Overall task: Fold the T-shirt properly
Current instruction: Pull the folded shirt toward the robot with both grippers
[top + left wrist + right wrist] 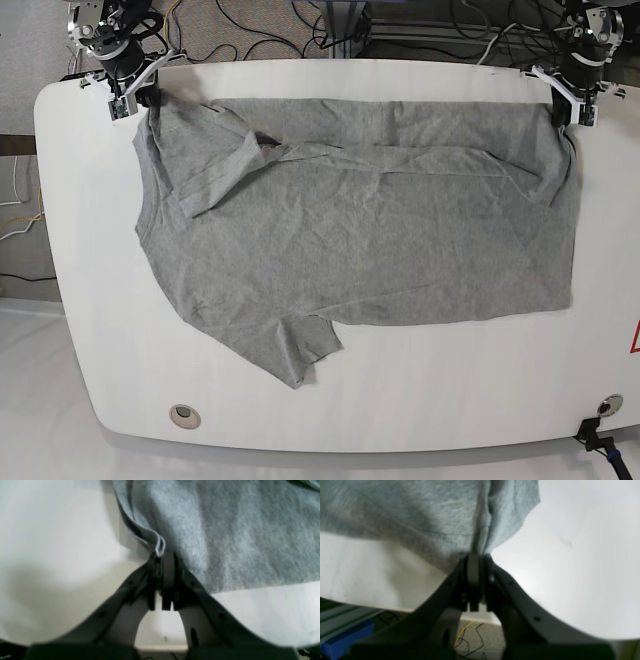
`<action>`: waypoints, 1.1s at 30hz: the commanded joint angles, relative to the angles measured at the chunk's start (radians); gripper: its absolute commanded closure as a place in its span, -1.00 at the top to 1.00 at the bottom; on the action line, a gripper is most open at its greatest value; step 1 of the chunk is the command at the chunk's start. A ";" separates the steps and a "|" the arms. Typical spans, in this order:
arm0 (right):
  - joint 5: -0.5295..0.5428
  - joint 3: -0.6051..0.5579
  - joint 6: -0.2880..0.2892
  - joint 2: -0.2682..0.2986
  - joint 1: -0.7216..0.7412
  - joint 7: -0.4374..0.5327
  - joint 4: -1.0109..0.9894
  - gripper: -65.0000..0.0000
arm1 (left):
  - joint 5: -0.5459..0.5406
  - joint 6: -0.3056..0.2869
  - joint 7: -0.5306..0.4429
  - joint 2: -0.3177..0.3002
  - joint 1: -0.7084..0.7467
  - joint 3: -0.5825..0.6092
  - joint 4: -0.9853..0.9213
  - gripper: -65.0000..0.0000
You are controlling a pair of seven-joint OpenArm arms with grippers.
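The heather-grey T-shirt lies spread and wrinkled over most of the white table. One sleeve sticks out toward the near edge, and a band of fabric is folded over along the far edge. At the far right corner my left gripper is shut on the T-shirt. In the left wrist view the left gripper pinches a rolled hem of the T-shirt. My right gripper is at the far left corner. In the right wrist view the right gripper is shut on a bunched corner of the T-shirt.
Cables run behind the table's far edge. A round grommet sits near the front left corner. Under the table edge in the right wrist view are a blue block and loose wires on the floor.
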 commanded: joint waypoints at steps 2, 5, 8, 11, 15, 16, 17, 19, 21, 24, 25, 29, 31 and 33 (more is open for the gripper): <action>-0.021 0.036 -0.001 0.009 -0.029 -0.035 0.007 -1.00 | 0.032 -0.011 0.070 -0.004 0.033 0.000 -0.004 -1.00; -0.024 0.041 0.036 0.009 -0.037 -0.036 0.003 -1.00 | 0.032 -0.011 0.070 -0.016 0.037 -0.005 -0.004 -1.00; -0.024 0.041 0.047 0.005 -0.057 -0.036 0.007 -1.00 | 0.032 -0.011 0.070 -0.016 0.054 -0.022 -0.004 -1.00; -0.022 0.039 0.047 0.003 -0.080 -0.036 0.007 -1.00 | 0.032 -0.011 0.070 -0.018 0.083 -0.023 0.016 -1.00; -0.021 0.037 0.047 0.003 -0.089 -0.036 0.006 -1.00 | 0.032 -0.011 0.070 -0.016 0.108 -0.023 0.039 -1.00; -0.021 0.037 0.047 0.003 -0.086 -0.036 0.006 -1.00 | 0.032 -0.011 0.070 -0.015 0.108 -0.022 0.040 -1.00; -0.021 0.037 0.047 0.003 -0.084 -0.036 0.006 -1.00 | 0.032 -0.011 0.070 -0.013 0.108 -0.022 0.040 -1.00; -0.021 0.037 0.047 0.003 -0.083 -0.036 0.006 -1.00 | 0.032 -0.011 0.070 -0.013 0.106 -0.020 0.040 -1.00; -0.021 0.037 0.047 0.003 -0.081 -0.036 0.006 -1.00 | 0.032 -0.011 0.070 -0.013 0.105 -0.020 0.040 -1.00; -0.021 0.039 0.044 0.003 -0.081 -0.036 0.009 -1.00 | 0.032 -0.011 0.070 -0.016 0.103 -0.020 0.048 -1.00; -0.021 0.041 0.042 0.003 -0.081 -0.036 0.016 -1.00 | 0.032 -0.011 0.071 -0.018 0.103 -0.020 0.054 -1.00; -0.021 0.041 0.042 0.003 -0.081 -0.036 0.065 -0.85 | 0.032 -0.011 0.101 -0.018 0.102 -0.022 0.089 -0.33; -0.021 0.041 0.042 0.003 -0.081 -0.036 0.082 -0.73 | 0.032 -0.011 0.101 -0.016 0.102 -0.022 0.103 -0.15; -0.021 0.041 0.042 0.003 -0.081 -0.036 0.107 -0.65 | 0.031 -0.011 0.101 -0.016 0.102 -0.022 0.123 -0.12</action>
